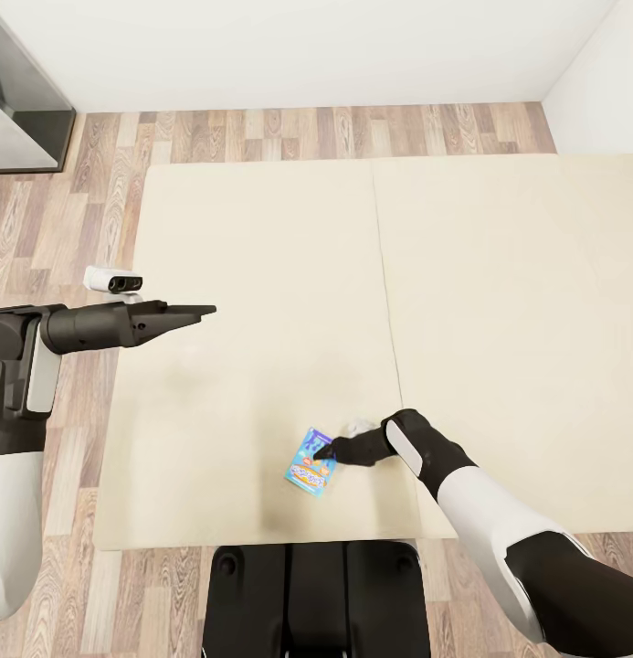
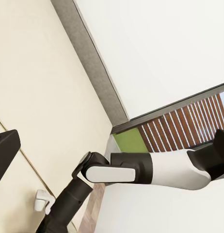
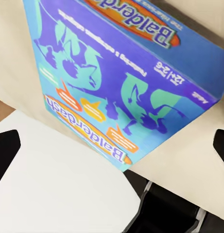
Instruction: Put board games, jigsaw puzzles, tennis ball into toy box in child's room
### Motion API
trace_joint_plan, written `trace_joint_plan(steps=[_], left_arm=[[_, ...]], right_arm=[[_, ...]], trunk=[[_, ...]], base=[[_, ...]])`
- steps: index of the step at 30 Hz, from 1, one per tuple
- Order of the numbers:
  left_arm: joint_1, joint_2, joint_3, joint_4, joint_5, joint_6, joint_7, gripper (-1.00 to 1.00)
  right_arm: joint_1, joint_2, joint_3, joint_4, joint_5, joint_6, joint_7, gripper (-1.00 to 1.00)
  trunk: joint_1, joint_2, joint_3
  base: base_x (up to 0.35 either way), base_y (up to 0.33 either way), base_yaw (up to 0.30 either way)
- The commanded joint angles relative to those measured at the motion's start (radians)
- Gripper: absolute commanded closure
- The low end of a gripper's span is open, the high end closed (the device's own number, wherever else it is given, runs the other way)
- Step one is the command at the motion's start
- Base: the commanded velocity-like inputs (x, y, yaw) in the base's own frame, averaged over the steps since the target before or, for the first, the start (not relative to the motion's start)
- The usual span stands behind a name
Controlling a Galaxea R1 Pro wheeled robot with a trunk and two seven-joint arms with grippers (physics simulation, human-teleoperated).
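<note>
We see the wide, low cream mattress of the bed (image 1: 261, 274) across the middle of the head view, with a seam running down its middle. The wood-plank floor (image 1: 307, 132) borders it at the upper edge and on the left side of the frame. A white wall (image 1: 307, 46) runs along the top of the frame.

The small blue flat board game box with the printed "Balderdash" lid (image 1: 310, 461) lies flat on the mattress in the lower centre of the frame, near the bed's lower edge and just left of the seam. In the right wrist view the same box (image 3: 126, 73) sits close in front of the camera, between the two dark fingertips at the frame's edges.

The right gripper (image 1: 327, 451) reaches in from the lower right of the head view and sits at the right edge of the blue box. Its jaws are spread, with the box not yet pinched.

The left gripper (image 1: 199, 313) extends from the left side of the head view, over the left edge of the mattress, well apart from the box. Its jaws are spread wide open and hold nothing.

A grey cabinet corner (image 1: 24, 110) shows at the upper left of the head view.
</note>
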Motion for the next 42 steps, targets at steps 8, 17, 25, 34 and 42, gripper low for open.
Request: trace_joint_plan(steps=[8, 17, 25, 34, 42], left_arm=[[0.0, 0.0, 0.0, 0.0, 0.0, 0.01, -0.003, -1.0], [0.0, 0.0, 0.001, 0.0, 0.0, 0.01, -0.002, -1.0], [0.0, 0.002, 0.001, 0.0, 0.0, 0.011, -0.002, -1.0], [0.0, 0.002, 0.001, 0.0, 0.0, 0.011, -0.002, -1.0], [0.001, 0.003, 0.001, 0.0, 0.0, 0.011, -0.003, -1.0]], right_arm=[[-0.001, 0.0, 0.001, -0.002, 0.005, -0.018, -0.01, -1.0], [-0.001, 0.001, -0.001, -0.001, 0.004, -0.074, -0.022, -1.0], [-0.001, 0.007, -0.002, -0.001, 0.004, -0.115, -0.023, -1.0], [-0.001, 0.032, -0.002, -0.001, 0.004, -0.132, -0.022, -1.0], [-0.001, 0.05, -0.003, -0.001, 0.003, -0.131, -0.022, -1.0]], trunk=[[0.001, -0.002, -0.001], [0.001, -0.002, -0.001], [0.001, -0.002, -0.001], [0.001, -0.002, -0.001], [0.001, -0.002, -0.001]], base=[[0.0, 0.0, 0.0], [0.0, 0.0, 0.0], [0.0, 0.0, 0.0], [0.0, 0.0, 0.0], [0.0, 0.0, 0.0]])
